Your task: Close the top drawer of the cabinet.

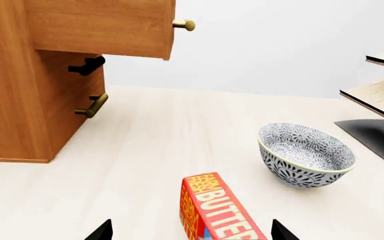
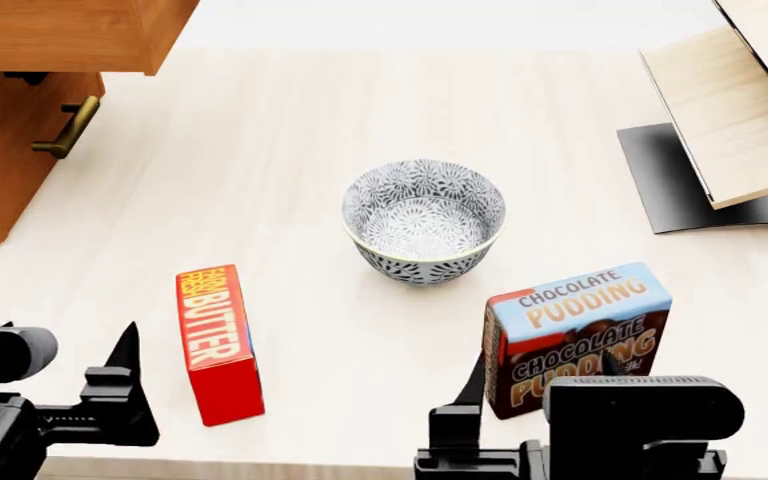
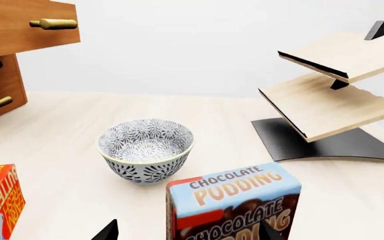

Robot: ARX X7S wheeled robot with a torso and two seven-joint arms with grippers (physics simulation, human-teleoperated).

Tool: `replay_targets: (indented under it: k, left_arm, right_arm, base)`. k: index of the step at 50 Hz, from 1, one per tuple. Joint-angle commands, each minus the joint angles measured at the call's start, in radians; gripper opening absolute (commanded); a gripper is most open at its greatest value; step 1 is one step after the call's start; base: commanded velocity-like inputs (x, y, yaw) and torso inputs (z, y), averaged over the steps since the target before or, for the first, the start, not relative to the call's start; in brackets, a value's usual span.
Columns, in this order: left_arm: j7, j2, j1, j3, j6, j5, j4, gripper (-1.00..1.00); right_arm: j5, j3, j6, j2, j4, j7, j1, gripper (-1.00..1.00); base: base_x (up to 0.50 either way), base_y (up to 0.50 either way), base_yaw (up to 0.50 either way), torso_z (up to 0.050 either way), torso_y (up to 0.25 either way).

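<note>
Top drawer (image 1: pixel 102 27): pulled out from the cabinet (image 1: pixel 18 100), overhanging the two lower drawer fronts; located at the far left of the worktop (image 2: pixel 291 150) in the head view. Long axis horizontal across the cabinet front; front panel faces toward the bowl side of the worktop. Brass bar handle (image 3: pixel 53 23) projects from the panel, lying parallel to it. Interior not visible from any view; contents cannot be told.

Left gripper (image 1: pixel 190 231): low at the near edge of the worktop, pointing forward over the butter box (image 2: pixel 217 342). Fingers (image 1: pixel 100 231) spread apart, holding nothing, with the butter box showing between them in the left wrist view. Well apart from the drawer.

Right gripper (image 3: pixel 188 231): low at the near edge, pointing forward at the chocolate pudding box (image 2: pixel 575 335). Fingers (image 3: pixel 106 231) spread apart, holding nothing.

Bowl (image 2: pixel 424 220): patterned blue-and-white, upright near the middle of the worktop, nothing inside.

Butter box: red, lying flat, long axis running from near edge toward the far side, left of the bowl.

Chocolate pudding box: standing upright, near and right of the bowl, just ahead of the right gripper.

Rack (image 3: pixel 332 85): pale wood slanted shelves on a black base (image 2: pixel 684 180), far right of the worktop.
</note>
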Motion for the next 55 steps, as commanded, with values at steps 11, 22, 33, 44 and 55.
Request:
replay_targets:
  k: [11,22,33,44,55]
  left_arm:
    - [-0.021,-0.035,-0.172,-0.062,-0.368,-0.111,0.212,1.00]
    - [-0.030,-0.048,-0.138,-0.046,-0.305,-0.097,0.187,1.00]
    - [-0.035,-0.054,-0.128,-0.037,-0.289,-0.098,0.175,1.00]
    - [-0.041,-0.057,-0.129,-0.037,-0.290,-0.108,0.178,1.00]
    - [-0.048,-0.059,-0.130,-0.040,-0.288,-0.116,0.177,1.00]
  right_arm:
    - [0.066,0.036,0.293,0.049,-0.234,-0.004,0.132,1.00]
    - [0.076,0.007,0.222,0.064,-0.216,-0.027,0.099,1.00]
    - [0.075,-0.002,0.196,0.070,-0.205,-0.021,0.090,1.00]
    - [0.084,0.000,0.195,0.072,-0.203,-0.015,0.088,1.00]
    - [0.089,-0.006,0.193,0.078,-0.201,-0.010,0.088,1.00]
  base:
    - [0.00,0.00,0.00,0.000,0.000]
    - [0.00,0.12,0.00,0.000,0.000]
    - [0.00,0.50,0.00,0.000,0.000]
    - [0.01,0.50,0.00,0.000,0.000]
    - [0.01,0.50,0.00,0.000,0.000]
